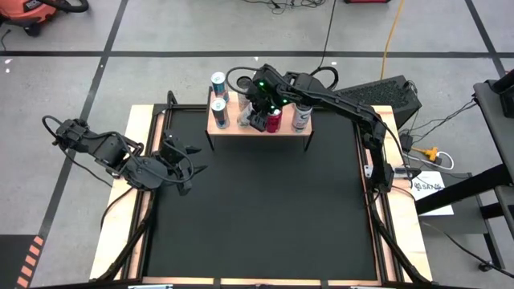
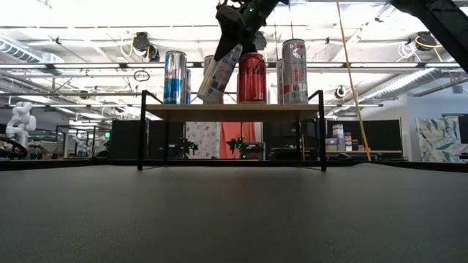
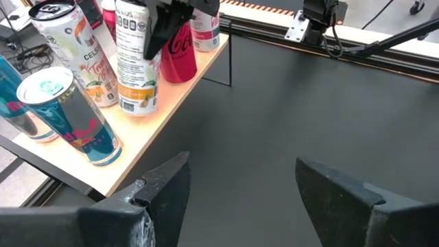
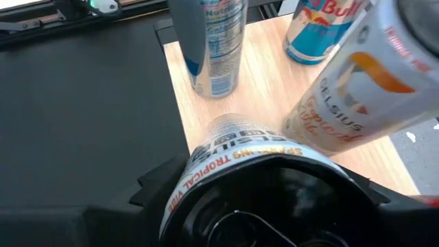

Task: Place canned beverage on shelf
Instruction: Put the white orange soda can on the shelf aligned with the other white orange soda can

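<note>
Black mat: covers the table point(image 1: 257, 209); bare from centre down to 6 o'clock in the high view.
Shelf: light-wood shelf point(image 1: 259, 128) on thin black legs at 12 o'clock of the mat; holds a blue can point(image 2: 175, 77), a red can point(image 2: 252, 77) and a white-and-pink can point(image 2: 295, 71), all upright, with more behind.
Right arm: reaches in from 3 o'clock; right gripper point(image 1: 259, 112) sits over the middle of the shelf.
Carried can: white citrus-print can point(image 2: 219, 74), fingers clamped on its upper end.
Axis: can tilted, top toward 1 o'clock in the low view, base at the board between blue and red cans. Contact with the board is likely; can't confirm.
Room: tight; red can just beside, a second white can point(image 4: 357, 96) close behind.
Judgement: needs righting to vertical before release, or it tips into a neighbour.
Left arm: left gripper point(image 1: 178, 164) waits at 9 o'clock of the mat, fingers apart, empty.
</note>
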Tool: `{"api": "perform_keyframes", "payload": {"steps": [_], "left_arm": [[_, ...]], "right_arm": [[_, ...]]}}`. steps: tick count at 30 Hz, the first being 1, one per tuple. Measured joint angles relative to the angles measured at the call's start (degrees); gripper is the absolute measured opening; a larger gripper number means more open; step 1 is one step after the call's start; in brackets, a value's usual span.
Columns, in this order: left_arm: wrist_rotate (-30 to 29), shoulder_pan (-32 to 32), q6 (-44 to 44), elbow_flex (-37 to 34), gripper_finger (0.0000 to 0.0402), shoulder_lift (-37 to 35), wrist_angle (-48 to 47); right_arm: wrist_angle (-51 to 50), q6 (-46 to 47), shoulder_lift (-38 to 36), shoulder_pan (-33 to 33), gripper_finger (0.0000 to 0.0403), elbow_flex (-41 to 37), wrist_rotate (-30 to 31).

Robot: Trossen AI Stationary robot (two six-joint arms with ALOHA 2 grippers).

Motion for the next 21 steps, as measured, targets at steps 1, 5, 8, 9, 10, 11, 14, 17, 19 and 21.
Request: {"api": "perform_keyframes", "payload": {"steps": [1, 5, 8, 9, 10, 11, 14, 17, 19, 21], "left_arm": [[0.00, 0.00, 0.00, 0.00, 0.0262, 0.00, 0.00], [0.00, 0.00, 0.00, 0.00, 0.0262, 0.00, -0.01], [0.00, 0.00, 0.00, 0.00, 0.0262, 0.00, -0.01], [0.00, 0.00, 0.00, 0.00, 0.0262, 0.00, -0.01], [0.00, 0.00, 0.00, 0.00, 0.0262, 0.00, -0.01], [0.02, 0.00, 0.00, 0.00, 0.0262, 0.00, -0.01], [0.01, 0.00, -0.02, 0.00, 0.0262, 0.00, -0.01], [0.00, 0.00, -0.28, 0.00, 0.0262, 0.00, -0.01], [0.00, 0.00, -0.30, 0.00, 0.0262, 0.00, -0.01], [0.01, 0.00, -0.31, 0.00, 0.0262, 0.00, -0.01]], "right_arm": [[0.13, 0.00, -0.02, 0.00, 0.0249, 0.01, 0.01], [-0.34, 0.00, -0.02, -0.03, 0.0250, 0.01, -0.69], [0.15, 0.04, -0.02, 0.00, 0.0250, 0.00, -1.82], [0.36, 0.04, -0.02, 0.02, 0.0250, 0.01, -1.80], [0.42, 0.04, -0.02, 0.02, 0.0250, 0.01, -1.91], [0.31, 0.04, -0.02, 0.02, 0.0250, 0.01, -1.93], [0.22, -0.21, -0.02, -0.06, 0.0250, 0.01, -1.55], [0.23, -0.52, -0.02, -0.09, 0.0250, 0.01, -1.54], [0.21, -0.94, -0.02, -0.09, 0.0250, 0.01, -1.59], [0.21, -2.24, -0.02, -0.07, 0.0250, 0.01, -1.62]]}}
